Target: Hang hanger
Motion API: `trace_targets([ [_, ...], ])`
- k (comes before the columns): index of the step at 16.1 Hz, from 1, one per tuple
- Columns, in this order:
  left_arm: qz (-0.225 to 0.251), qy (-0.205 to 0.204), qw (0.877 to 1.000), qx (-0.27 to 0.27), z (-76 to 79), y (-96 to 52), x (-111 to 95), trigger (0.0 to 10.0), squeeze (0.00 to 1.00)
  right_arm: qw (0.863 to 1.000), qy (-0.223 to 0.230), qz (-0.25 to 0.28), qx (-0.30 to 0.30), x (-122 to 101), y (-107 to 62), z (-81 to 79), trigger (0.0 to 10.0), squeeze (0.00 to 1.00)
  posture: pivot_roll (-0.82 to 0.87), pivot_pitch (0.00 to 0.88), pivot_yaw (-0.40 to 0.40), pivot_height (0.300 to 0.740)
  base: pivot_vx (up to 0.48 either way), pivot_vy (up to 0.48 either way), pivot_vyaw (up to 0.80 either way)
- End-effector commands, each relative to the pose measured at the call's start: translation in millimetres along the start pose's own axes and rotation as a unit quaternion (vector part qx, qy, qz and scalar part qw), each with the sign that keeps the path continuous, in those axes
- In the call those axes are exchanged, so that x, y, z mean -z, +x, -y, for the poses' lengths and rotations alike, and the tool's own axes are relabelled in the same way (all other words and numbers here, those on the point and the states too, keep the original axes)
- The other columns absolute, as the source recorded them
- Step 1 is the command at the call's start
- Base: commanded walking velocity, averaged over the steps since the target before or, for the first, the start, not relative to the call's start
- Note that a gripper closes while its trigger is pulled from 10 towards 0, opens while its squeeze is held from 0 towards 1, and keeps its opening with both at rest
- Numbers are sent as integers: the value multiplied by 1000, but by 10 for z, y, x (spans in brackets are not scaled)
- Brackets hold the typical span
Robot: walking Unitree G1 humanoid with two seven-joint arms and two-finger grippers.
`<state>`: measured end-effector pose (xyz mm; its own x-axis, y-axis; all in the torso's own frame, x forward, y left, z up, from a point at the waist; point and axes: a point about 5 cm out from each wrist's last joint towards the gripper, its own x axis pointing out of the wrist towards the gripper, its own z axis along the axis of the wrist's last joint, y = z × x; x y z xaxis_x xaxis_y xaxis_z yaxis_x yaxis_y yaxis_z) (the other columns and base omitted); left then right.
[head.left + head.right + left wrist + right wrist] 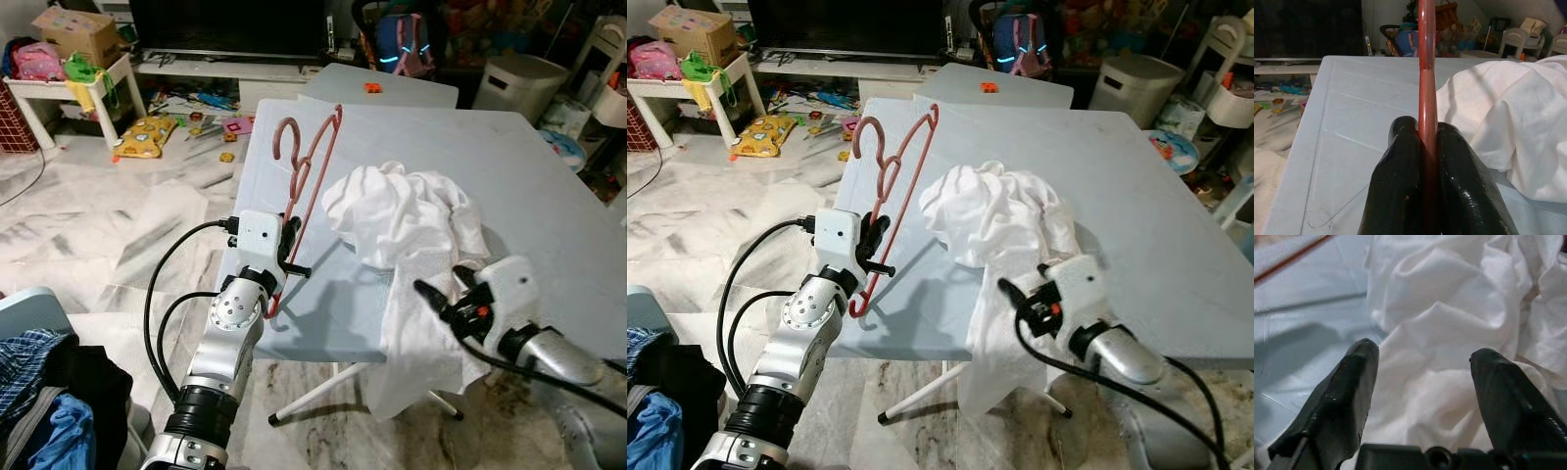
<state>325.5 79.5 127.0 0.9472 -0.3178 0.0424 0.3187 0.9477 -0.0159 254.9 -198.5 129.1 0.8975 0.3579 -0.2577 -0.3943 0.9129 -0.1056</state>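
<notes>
Hanger (312, 176) stands upright over bench (529, 176) edge, pinched at its lower rod by left pincer (1426, 161), closed on it. Risk: thin rod w/ narrow grip, could twist or slip out. Shirt (411, 220) lies crumpled just beside, part draped off the front; right pincer (1422, 382) spread open above it, not touching. Hook might snag cloth. Toys on floor beyond.
</notes>
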Motion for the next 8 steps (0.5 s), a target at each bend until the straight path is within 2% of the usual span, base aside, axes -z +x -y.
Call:
trace_targets([
  [1,-2,2,1000,5,23,3,5,10000,0,1000,-12,-14,14,18,25,13,10000,1000,44,0,-50,740,0,0,0],
  [2,-2,2,1000,4,18,3,3,10000,0,998,-16,-31,50,62,80,43,10000,1000,45,0,-49,740,0,0,0],
  [8,-2,2,1000,5,21,0,-1,10000,0,993,-6,-100,62,317,310,-175,10000,1000,52,0,-53,740,0,0,0],
])
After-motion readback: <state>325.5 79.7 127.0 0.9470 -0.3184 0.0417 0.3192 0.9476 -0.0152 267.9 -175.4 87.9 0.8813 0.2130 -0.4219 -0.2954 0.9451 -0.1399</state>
